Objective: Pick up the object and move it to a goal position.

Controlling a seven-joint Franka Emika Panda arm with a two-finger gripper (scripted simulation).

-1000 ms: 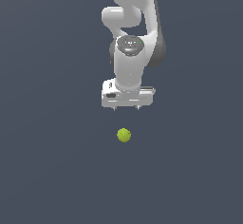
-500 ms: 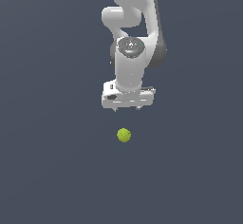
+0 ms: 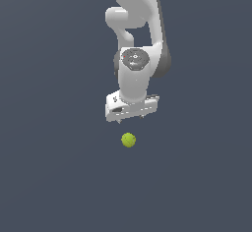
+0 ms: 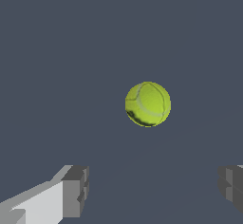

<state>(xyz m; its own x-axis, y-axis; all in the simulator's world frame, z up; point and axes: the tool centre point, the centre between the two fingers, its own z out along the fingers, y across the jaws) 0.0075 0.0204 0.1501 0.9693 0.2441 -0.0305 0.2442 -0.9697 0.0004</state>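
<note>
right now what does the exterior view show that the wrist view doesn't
Only the exterior view shows the white arm itself, its joints and the gripper body from outside, hanging apart from the ball.

Only the wrist view shows the ball's curved seam lines and the two grey fingertips, spread wide with nothing between them.

Both show the yellow-green ball lying free on the plain dark floor, not touched by the open gripper.
</note>
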